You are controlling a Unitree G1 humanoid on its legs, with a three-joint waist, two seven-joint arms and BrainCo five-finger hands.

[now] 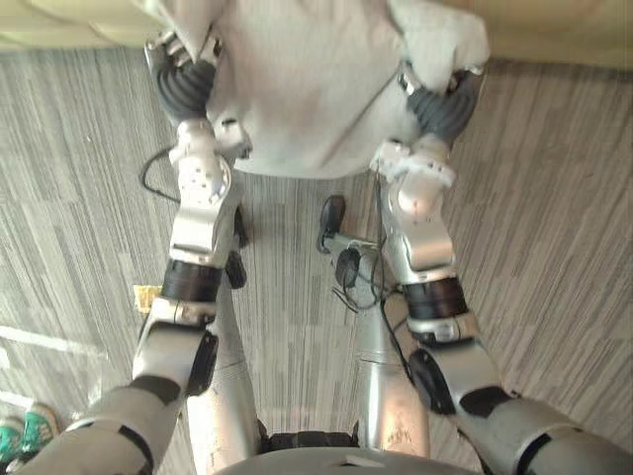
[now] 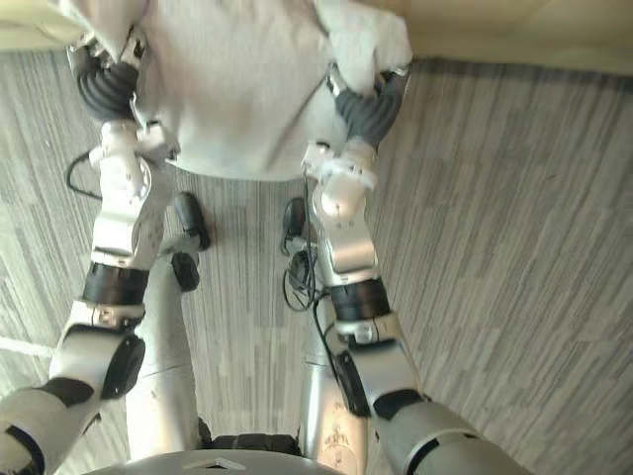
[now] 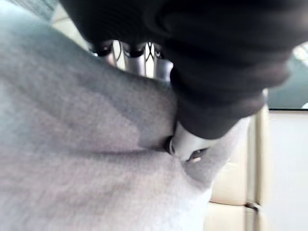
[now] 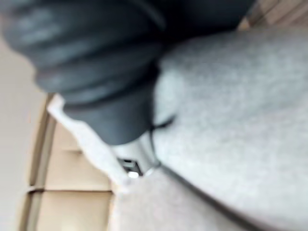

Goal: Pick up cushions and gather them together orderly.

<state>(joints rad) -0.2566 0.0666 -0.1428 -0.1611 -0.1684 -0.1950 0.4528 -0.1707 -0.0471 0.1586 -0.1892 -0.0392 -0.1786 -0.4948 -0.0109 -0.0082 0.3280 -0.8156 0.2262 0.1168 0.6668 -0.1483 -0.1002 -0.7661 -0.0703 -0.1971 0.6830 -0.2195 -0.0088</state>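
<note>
In the left eye view the light grey cushion (image 1: 307, 89) is held up above the grey striped carpet floor (image 1: 554, 247), between the left hand (image 1: 186, 84) and the right hand (image 1: 442, 104), one at each side edge. Its flat face is turned to the camera and its lower edge hangs toward the robot. The cushion runs across from left to right, but its far edge is cut off, so I cannot tell which side is the longer one. Behind it stands a beige sofa (image 1: 69, 25), and a person's green shoes (image 1: 25, 430) show at the lower left corner, beside a small yellow thing (image 1: 146, 295) on the floor. The right eye view shows the cushion's corner bunched over the right hand. In the left wrist view the silver fingers (image 3: 137, 53) go over the cushion's edge and the thumb (image 3: 185, 144) presses into the cloth, so this hand pinches the cushion. In the right wrist view the dark cover lies against the cushion, and I cannot tell if that hand is closed or spread.
</note>
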